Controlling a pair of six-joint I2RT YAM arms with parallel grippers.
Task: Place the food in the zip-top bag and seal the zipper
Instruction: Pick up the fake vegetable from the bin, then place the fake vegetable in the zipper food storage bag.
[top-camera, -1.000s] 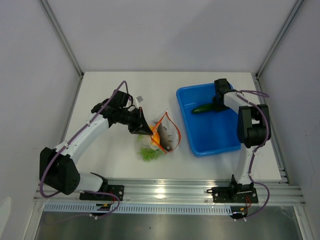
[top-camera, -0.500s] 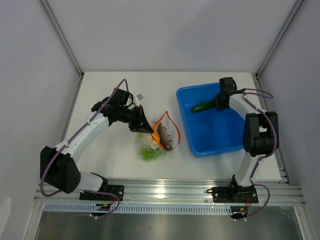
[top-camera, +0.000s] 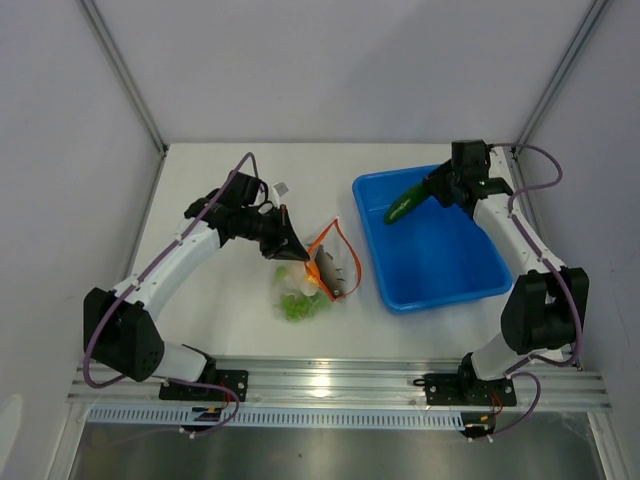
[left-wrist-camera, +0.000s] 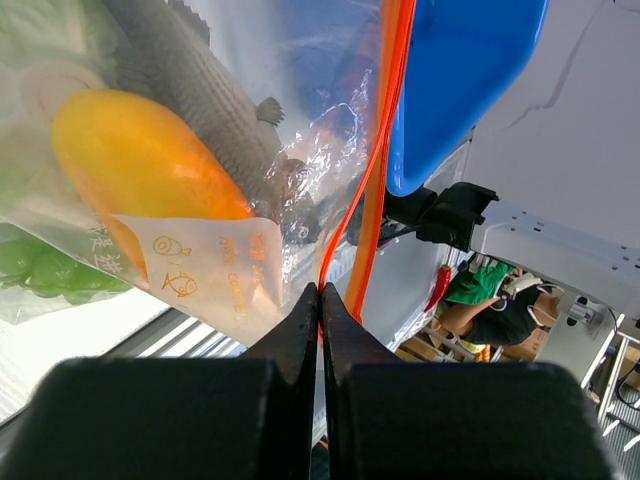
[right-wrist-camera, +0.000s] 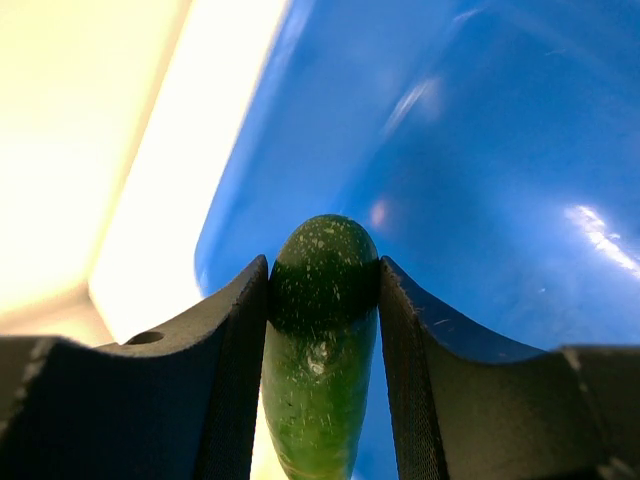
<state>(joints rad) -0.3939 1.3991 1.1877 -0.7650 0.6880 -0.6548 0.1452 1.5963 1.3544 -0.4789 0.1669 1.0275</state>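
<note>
- Position of zip-top bag (top-camera: 335, 268): held up by left gripper between the arms, just left of blue tray (top-camera: 440, 275); mouth gapes open.
- left gripper (top-camera: 296, 256): fingers pressed together, pinching the bag's edge at the zipper (left-wrist-camera: 385, 150), which runs up from the fingertips in the left wrist view.
- Inside the bag, seen through the plastic: yellow-orange piece (left-wrist-camera: 140, 160), grey fish-shaped piece (left-wrist-camera: 200, 90), green pieces (left-wrist-camera: 30, 265).
- right gripper (top-camera: 430, 192): clamped on a green cucumber-like piece (top-camera: 403, 207), jaws hugging both its sides.
- That piece is over the tray's far-left corner; whether it touches the rim, cannot tell.
</note>
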